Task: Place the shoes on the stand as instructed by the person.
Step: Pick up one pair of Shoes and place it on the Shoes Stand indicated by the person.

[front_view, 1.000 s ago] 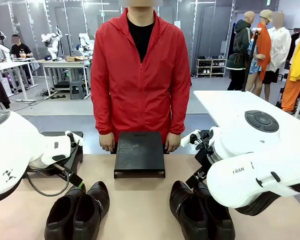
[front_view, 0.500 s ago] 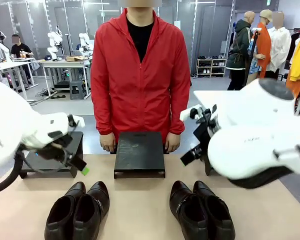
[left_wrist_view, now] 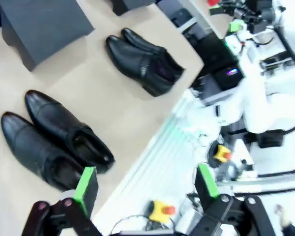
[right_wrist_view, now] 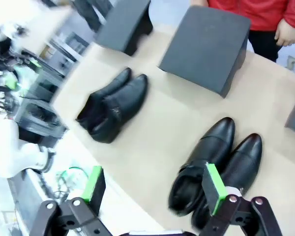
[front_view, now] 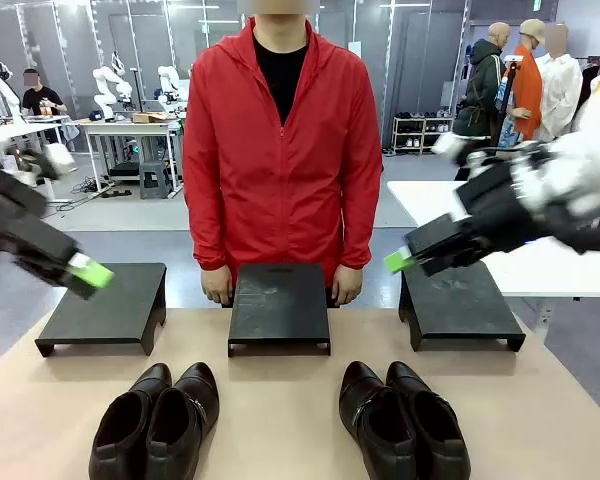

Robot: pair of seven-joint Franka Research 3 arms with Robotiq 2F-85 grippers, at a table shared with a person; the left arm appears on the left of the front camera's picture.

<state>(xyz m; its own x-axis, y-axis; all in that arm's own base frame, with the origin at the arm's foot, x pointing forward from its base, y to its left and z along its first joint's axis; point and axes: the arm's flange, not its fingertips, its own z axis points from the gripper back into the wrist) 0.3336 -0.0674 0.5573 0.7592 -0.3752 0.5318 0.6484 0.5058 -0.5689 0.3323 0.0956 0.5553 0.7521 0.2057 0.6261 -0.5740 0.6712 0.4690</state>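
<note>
Left end effector [left_wrist_view: 146,183] and right end effector [right_wrist_view: 154,186] hang wide open, empty; the person [front_view: 280,150] signals nothing clear yet; shoes [front_view: 158,420] may land on the wrong stand [front_view: 279,300].

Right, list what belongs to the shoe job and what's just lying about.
Job: left black glossy leather shoe pair; right matching pair; left low black rectangular stand; middle stand; right stand; person in red zip-up jacket.
Lying about: white side table; distant metal shoe rack.
</note>
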